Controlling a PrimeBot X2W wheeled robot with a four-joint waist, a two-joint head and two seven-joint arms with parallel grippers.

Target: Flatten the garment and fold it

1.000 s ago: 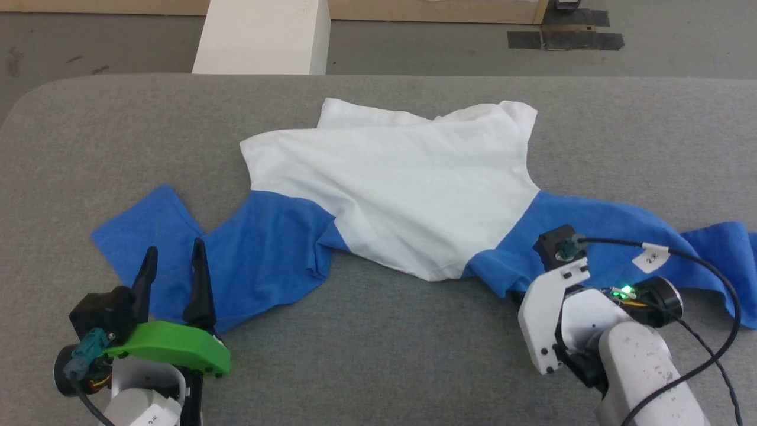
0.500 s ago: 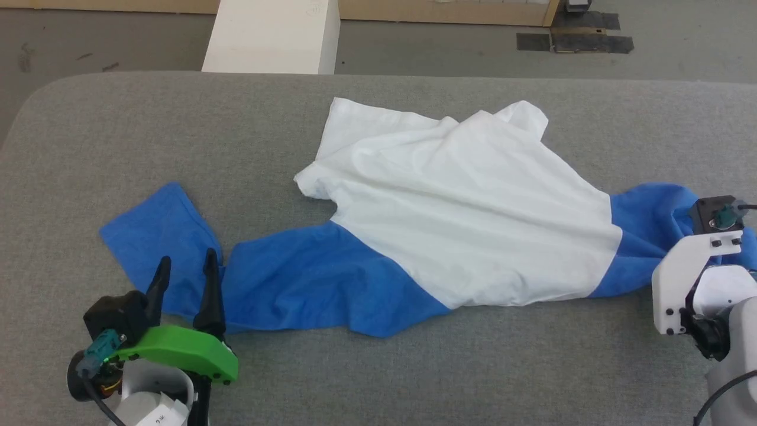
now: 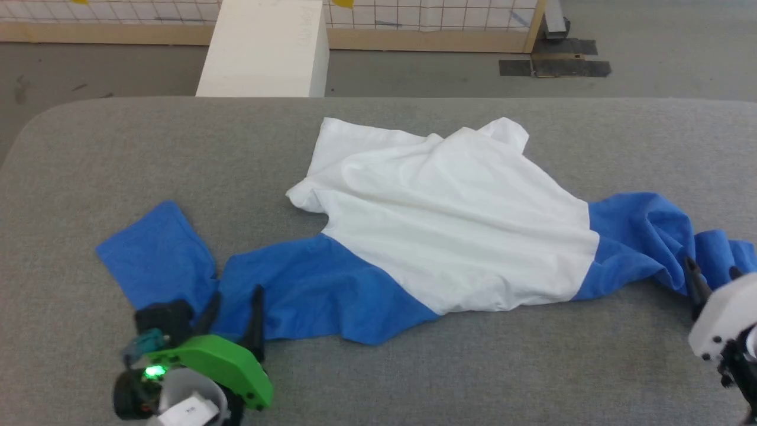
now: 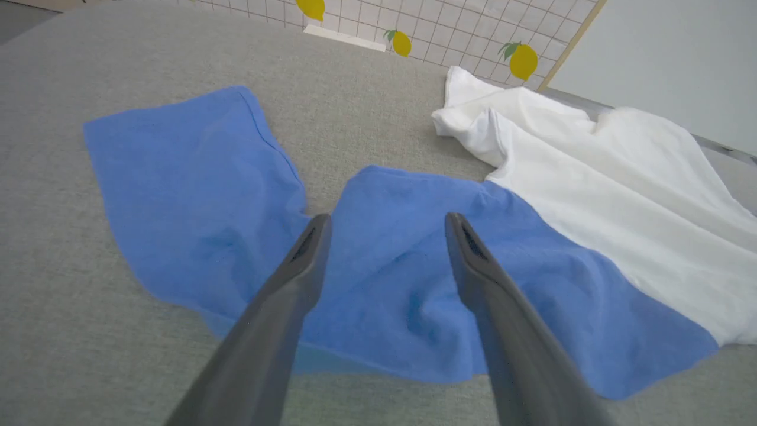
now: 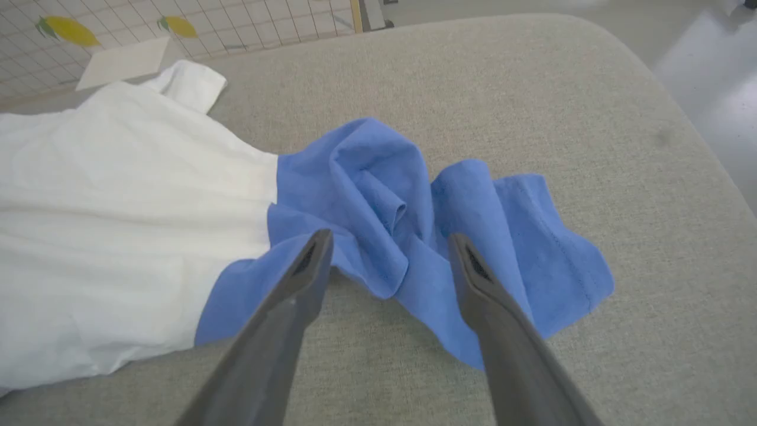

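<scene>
Blue-sleeved white garment [image 3: 449,236] rumpled on grey table [image 3: 89,154], right sleeve bunched, folds hiding part, left gripper [image 4: 387,216] fingers apart above left sleeve, right gripper [image 5: 388,235] likewise apart, its body cut off.

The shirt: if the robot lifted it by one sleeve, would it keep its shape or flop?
Probably flop: the shirt lies in soft wrinkles, and one blue sleeve is bunched in loose folds. It looks thin, so likely light. Pushed, it would probably ruck up on the table.
</scene>
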